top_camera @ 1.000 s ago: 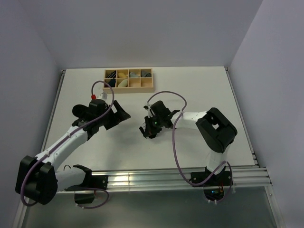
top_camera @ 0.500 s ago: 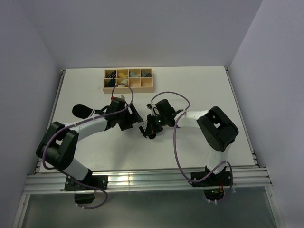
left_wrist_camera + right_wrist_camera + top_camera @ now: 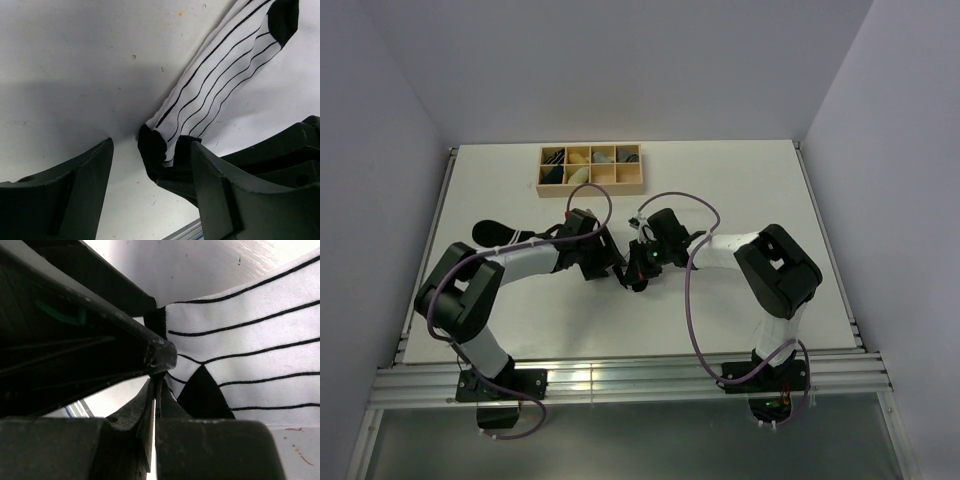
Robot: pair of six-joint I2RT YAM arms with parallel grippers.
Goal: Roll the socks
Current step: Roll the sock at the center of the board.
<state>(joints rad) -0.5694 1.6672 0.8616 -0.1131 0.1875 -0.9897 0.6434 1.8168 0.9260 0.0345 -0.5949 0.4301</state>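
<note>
The white sock with thin black stripes [image 3: 215, 85] lies on the table, its black toe [image 3: 282, 20] far from me and its black cuff end [image 3: 151, 147] near. My left gripper [image 3: 150, 150] is open, and the cuff end sits between its fingers. My right gripper [image 3: 156, 382] is shut on the striped sock's edge [image 3: 250, 335], beside a black heel patch [image 3: 202, 395]. In the top view both grippers, left [image 3: 610, 265] and right [image 3: 636, 272], meet at mid-table and hide the sock. The black sock [image 3: 490, 232] lies to the left, behind the left arm.
A wooden compartment tray [image 3: 590, 184] with several sock rolls stands at the back left. The table's metal rail [image 3: 620, 375] runs along the near edge. Grey walls close in both sides.
My left arm has moved a short way right and down, and its open gripper now meets the right gripper. The right gripper has stayed almost in place.
</note>
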